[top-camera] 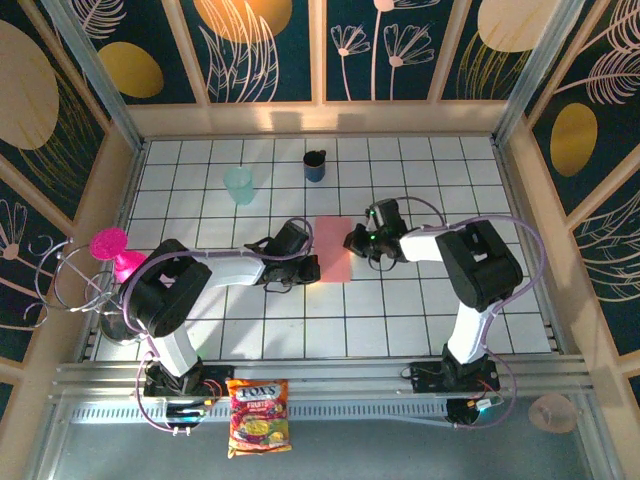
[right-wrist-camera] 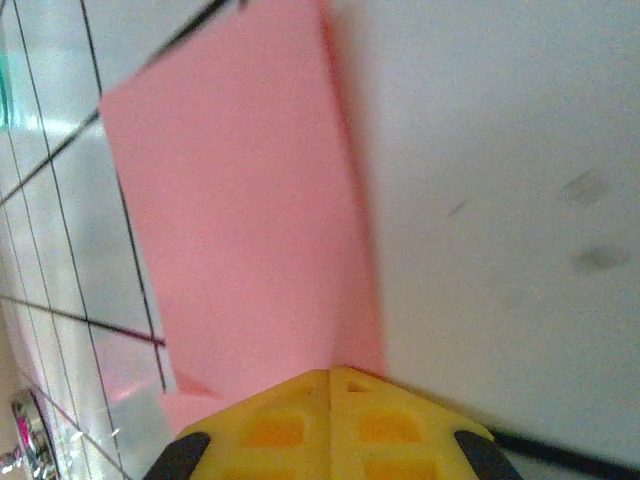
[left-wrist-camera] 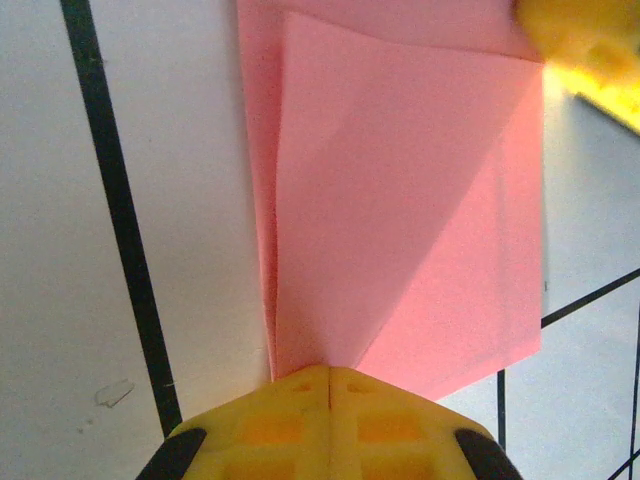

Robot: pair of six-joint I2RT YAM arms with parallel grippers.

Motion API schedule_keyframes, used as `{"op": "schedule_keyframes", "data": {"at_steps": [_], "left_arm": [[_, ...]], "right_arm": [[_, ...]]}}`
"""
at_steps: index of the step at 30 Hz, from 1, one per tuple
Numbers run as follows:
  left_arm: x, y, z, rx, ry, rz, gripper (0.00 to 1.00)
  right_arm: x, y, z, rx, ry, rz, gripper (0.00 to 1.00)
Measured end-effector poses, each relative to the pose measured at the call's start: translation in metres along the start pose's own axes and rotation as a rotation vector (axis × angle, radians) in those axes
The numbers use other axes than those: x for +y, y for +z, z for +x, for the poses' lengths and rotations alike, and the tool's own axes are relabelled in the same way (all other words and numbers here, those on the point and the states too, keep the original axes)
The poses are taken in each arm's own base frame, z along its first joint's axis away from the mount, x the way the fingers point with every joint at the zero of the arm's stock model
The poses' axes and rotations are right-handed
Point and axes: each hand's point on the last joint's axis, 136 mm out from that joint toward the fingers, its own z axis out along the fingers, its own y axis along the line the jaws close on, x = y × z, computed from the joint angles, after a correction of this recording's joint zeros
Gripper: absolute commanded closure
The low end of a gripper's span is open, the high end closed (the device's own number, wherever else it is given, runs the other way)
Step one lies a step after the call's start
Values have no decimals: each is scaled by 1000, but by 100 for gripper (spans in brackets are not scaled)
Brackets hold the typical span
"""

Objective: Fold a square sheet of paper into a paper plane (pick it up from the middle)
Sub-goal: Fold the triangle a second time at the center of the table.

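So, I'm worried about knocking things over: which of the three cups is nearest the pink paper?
The small dark blue cup, almost straight behind the salmon-pink paper sheet. The translucent teal cup stands further left, the magenta plastic goblet at the left edge.

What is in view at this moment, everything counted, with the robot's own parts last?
sheet of paper: one, salmon-pink, partly folded, table centre between the grippers
teal cup: one, translucent teal, far side, left of centre
dark cup: one, dark blue, far side, centre
goblet: one, magenta, left edge of the table
snack bag: one, red and yellow, near rail, left of centre
table: one, white tiles with black lines
left gripper: one, yellow fingers, shut, tips at the paper's left side
right gripper: one, yellow fingers, shut, tips at the paper's right side
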Motion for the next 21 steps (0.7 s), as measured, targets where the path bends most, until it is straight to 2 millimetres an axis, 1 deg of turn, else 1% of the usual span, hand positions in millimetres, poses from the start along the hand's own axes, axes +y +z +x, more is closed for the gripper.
{"op": "schedule_keyframes", "data": {"at_steps": [5, 7, 8, 12, 15, 16, 18, 21], "left_arm": [[-1, -1, -1, -7, -3, 8, 100], [-2, -1, -1, -6, -3, 8, 100], [-3, -2, -1, -3, -3, 8, 100], [-10, -6, -4, -6, 0, 26, 89], [-26, -18, -17, -54, 9, 69, 84], [-31, -21, -22, -68, 13, 82, 82], [-43, -27, -34, -105, 18, 114, 81], [-49, -29, -43, -131, 19, 135, 80]], "right_arm": [[-14, -9, -30, -67, 0, 37, 100], [-14, -12, -35, -80, -13, 44, 99], [-12, -14, -36, -85, -19, 45, 96], [5, -32, -33, -109, -42, 14, 89], [23, -48, -27, -129, -56, -28, 83], [26, -50, -23, -128, -55, -38, 81], [32, -50, -12, -114, -49, -52, 72], [33, -44, 8, -74, -18, -60, 65]]}}
